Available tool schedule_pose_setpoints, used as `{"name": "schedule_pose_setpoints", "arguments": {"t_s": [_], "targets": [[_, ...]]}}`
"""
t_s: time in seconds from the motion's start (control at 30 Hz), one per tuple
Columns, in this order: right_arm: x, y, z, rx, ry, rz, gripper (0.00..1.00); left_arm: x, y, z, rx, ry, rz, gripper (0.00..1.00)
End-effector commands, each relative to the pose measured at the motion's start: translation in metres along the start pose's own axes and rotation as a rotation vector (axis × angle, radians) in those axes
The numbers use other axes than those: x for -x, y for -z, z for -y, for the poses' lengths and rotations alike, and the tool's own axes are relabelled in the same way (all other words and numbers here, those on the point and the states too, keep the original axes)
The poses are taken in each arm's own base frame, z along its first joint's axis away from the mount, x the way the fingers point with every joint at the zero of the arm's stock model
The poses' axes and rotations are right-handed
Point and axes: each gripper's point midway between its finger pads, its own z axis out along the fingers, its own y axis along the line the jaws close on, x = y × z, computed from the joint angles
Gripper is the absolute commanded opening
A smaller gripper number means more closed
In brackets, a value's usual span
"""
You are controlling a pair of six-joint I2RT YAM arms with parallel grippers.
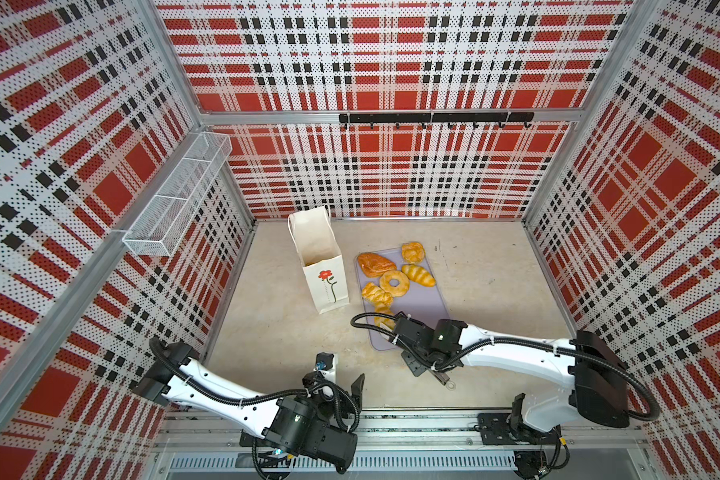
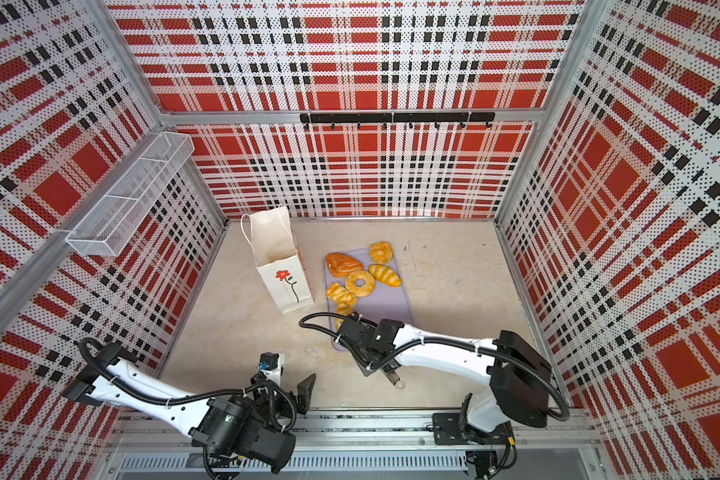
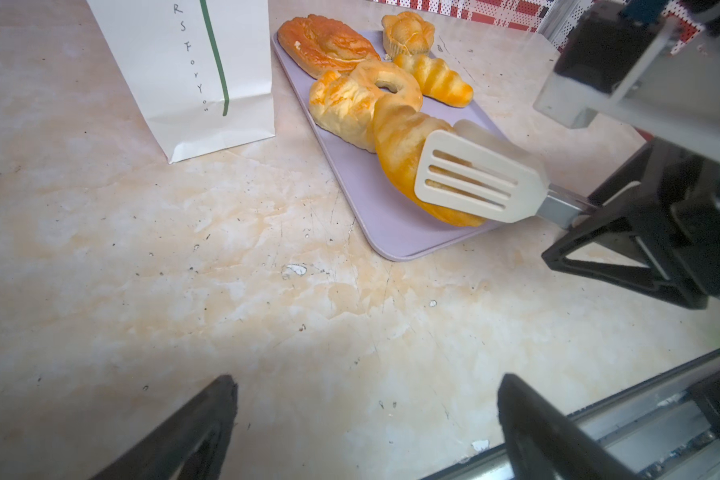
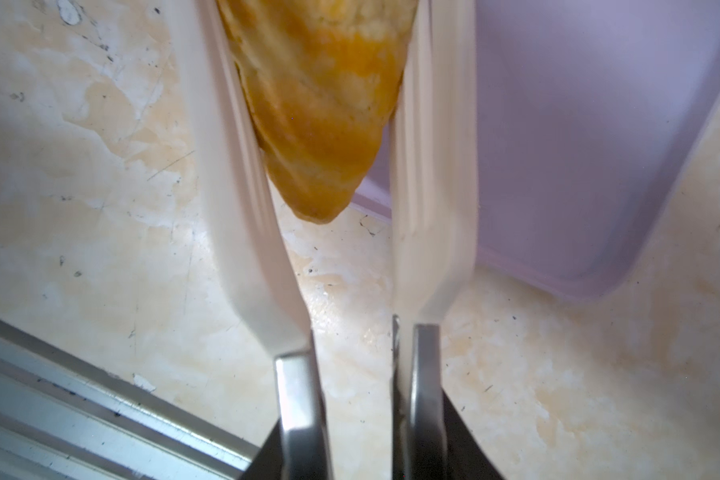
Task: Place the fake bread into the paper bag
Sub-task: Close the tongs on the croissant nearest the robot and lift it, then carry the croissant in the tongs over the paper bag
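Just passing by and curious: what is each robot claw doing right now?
Left gripper: open, empty.
Right gripper: closed on tongs that pinch a croissant.

A robot test booth: plaid perforated walls [image 1: 391, 62], aluminium framing [image 1: 267, 117], marbled tabletop [image 1: 287, 332].

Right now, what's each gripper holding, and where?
The right gripper grips tongs by their metal handles; blades pinch a croissant. The left gripper holds nothing.
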Motion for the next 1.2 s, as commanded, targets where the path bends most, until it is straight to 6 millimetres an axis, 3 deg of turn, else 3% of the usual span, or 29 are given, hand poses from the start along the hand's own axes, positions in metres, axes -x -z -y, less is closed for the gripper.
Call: {"name": "schedule_pose_setpoints", "arguments": {"t_s": [0.0, 0.3, 0.63, 0.87, 1.17], "targets": [[0.021, 0.025, 0.004, 0.033, -0.038, 0.133, 0.37, 0.012, 0.001, -0.006, -0.002, 0.009, 0.064, 0.99], [0.058, 0.087, -0.003, 0.160, -0.057, 0.327, 0.37, 0.027, 0.006, -0.017, -0.014, 0.019, 0.107, 0.99], [0.122, 0.139, -0.036, 0.277, 0.054, 0.495, 0.39, 0.043, 0.012, -0.015, -0.039, 0.008, 0.139, 1.00], [0.170, 0.157, -0.060, 0.306, 0.135, 0.563, 0.41, 0.052, 0.014, -0.018, -0.034, -0.002, 0.174, 0.99], [0.223, 0.160, -0.073, 0.339, 0.152, 0.615, 0.41, 0.056, 0.014, -0.023, -0.031, -0.002, 0.188, 0.99]]}}
